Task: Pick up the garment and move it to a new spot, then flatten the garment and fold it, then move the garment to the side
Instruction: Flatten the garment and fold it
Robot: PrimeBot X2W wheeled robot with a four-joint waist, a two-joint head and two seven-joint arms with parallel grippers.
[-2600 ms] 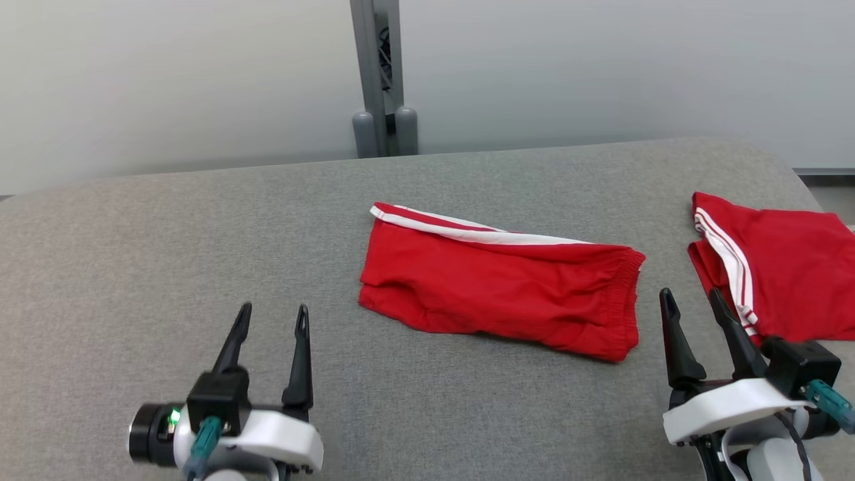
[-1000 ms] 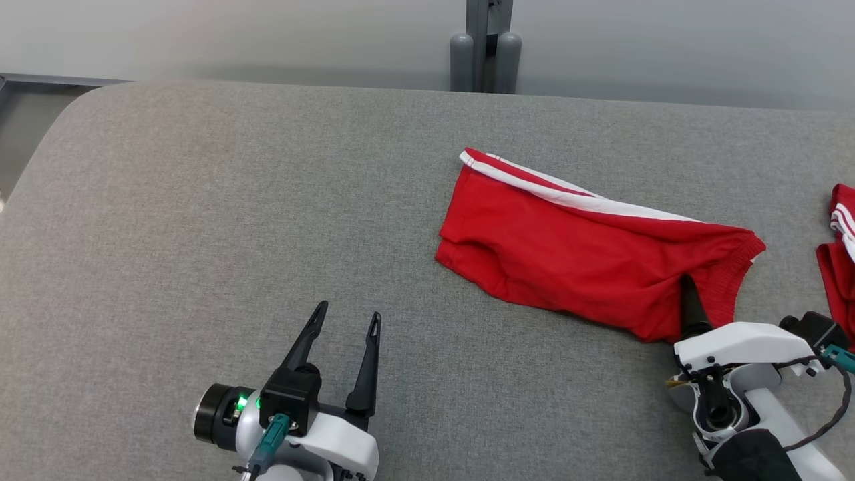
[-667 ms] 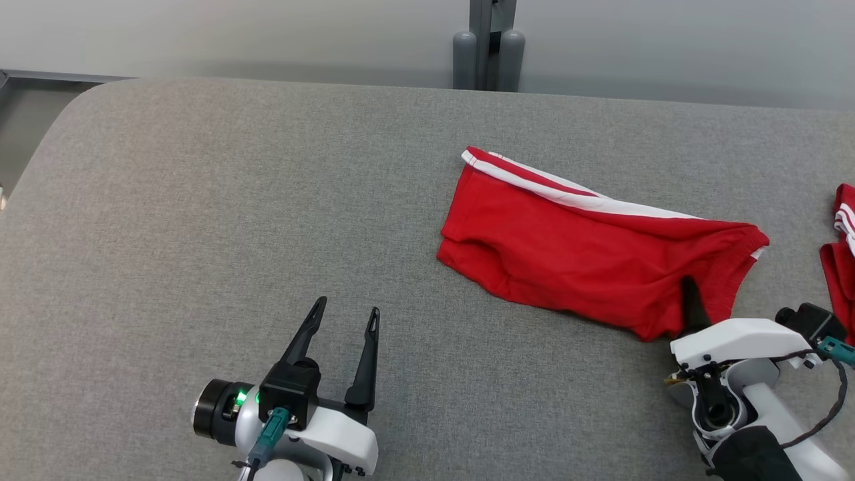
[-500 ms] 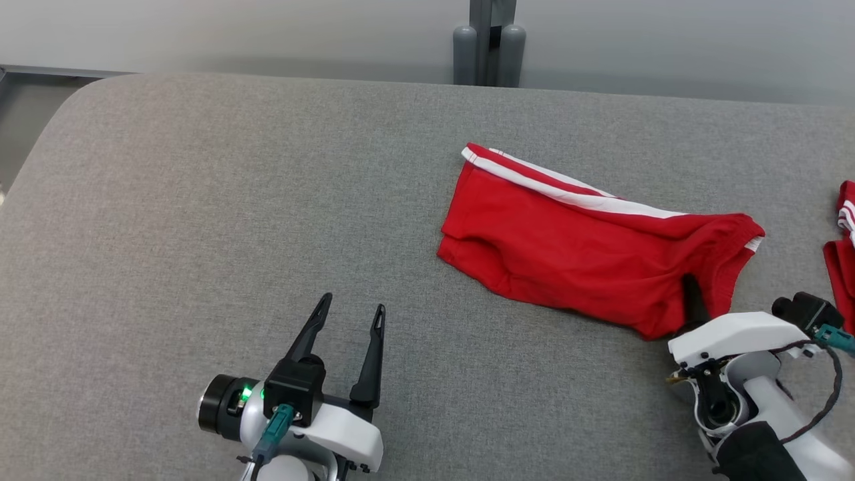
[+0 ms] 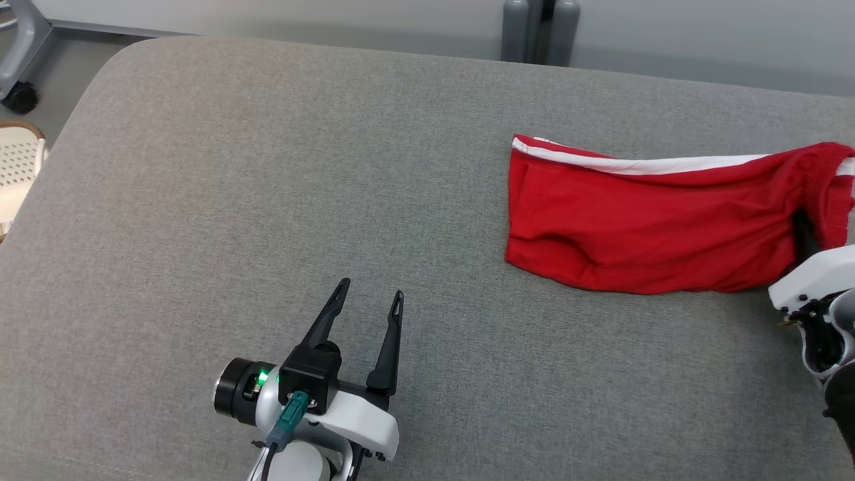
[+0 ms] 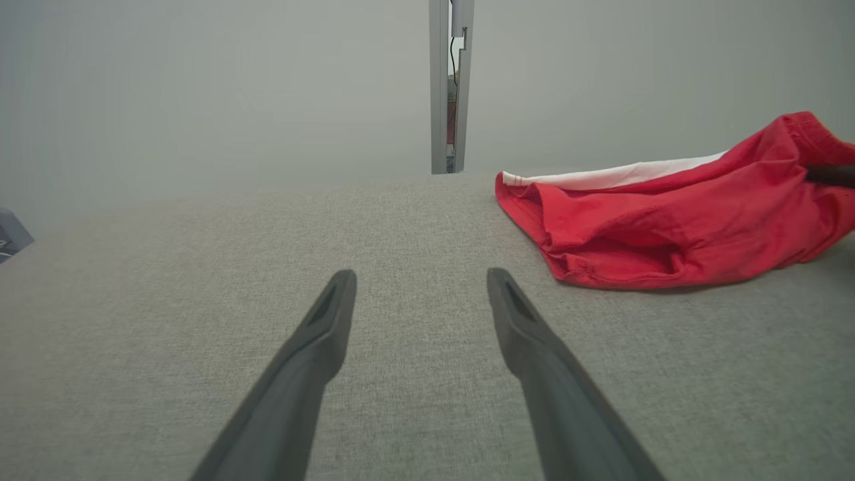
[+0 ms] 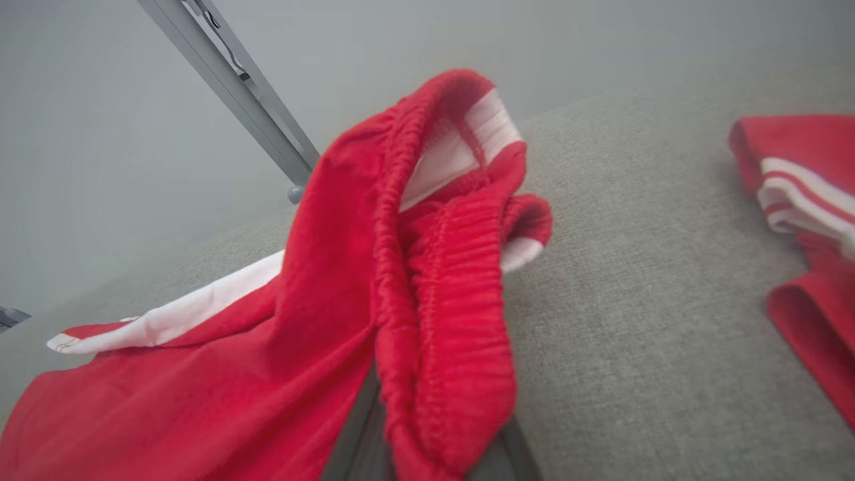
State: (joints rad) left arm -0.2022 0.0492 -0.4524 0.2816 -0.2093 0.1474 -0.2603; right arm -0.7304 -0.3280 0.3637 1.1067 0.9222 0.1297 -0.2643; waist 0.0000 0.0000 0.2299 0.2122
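Note:
Folded red shorts with a white side stripe [image 5: 654, 227] lie on the grey padded table [image 5: 267, 167], right of centre. My right gripper [image 5: 805, 230] is shut on their elastic waistband [image 7: 441, 294] at the right end, which is lifted off the table and bunched over the fingers. Most of both fingers is hidden by cloth. My left gripper [image 5: 371, 288] stands open near the front edge, well left of the shorts, with nothing between its fingers [image 6: 320, 334]. In the left wrist view the shorts [image 6: 668, 214] sit ahead to the right.
A second red striped garment [image 7: 801, 200] lies on the table beyond the held one to the right. A grey post [image 5: 541, 20] rises behind the far edge. Off the table's left end are a white perforated object [image 5: 17, 167] and a caster wheel [image 5: 20, 97].
The head view has shifted. My right gripper, shut on the waistband, has raised that end, and the shorts now lie straighter across the table. The left gripper has stayed open.

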